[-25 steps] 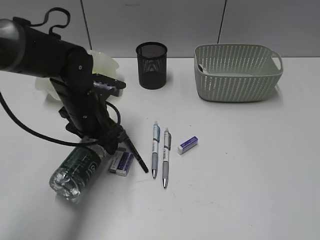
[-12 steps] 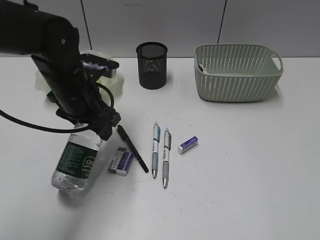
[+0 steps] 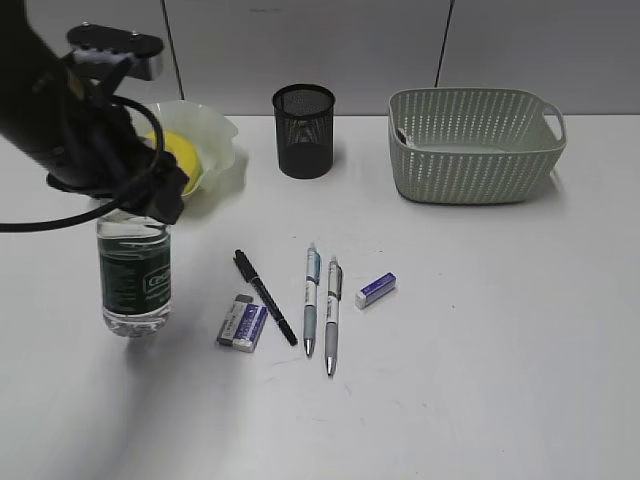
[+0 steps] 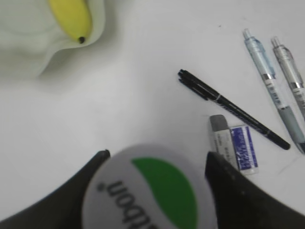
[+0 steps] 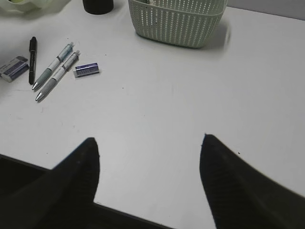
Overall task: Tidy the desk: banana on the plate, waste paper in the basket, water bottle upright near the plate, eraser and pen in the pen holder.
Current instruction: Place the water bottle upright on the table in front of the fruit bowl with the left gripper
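Exterior view: the bottle [image 3: 135,275] stands upright at left centre of the desk [image 3: 480,350], just below the plate [image 3: 215,135], which sits at upper left with the banana [image 3: 182,160] in it. The left gripper [image 3: 130,200] comes down from the upper left corner and grasps the bottle at its cap. Upper centre holds the pen holder [image 3: 303,130], upper right the basket [image 3: 475,145]. In the middle lie a black pen [image 3: 265,297], two grey pens [image 3: 320,312] side by side, a small eraser [image 3: 375,290] to their right and two small erasers side by side just to the black pen's left.

Left wrist view looks straight down on the white cap [image 4: 150,191] with its green top, a black finger [image 4: 238,191] pressed at each side. The banana's tip shows at upper left.

Right wrist view shows the right gripper [image 5: 147,167] at the bottom of the frame, jaws spread wide and empty above bare desk, with the basket at top centre.
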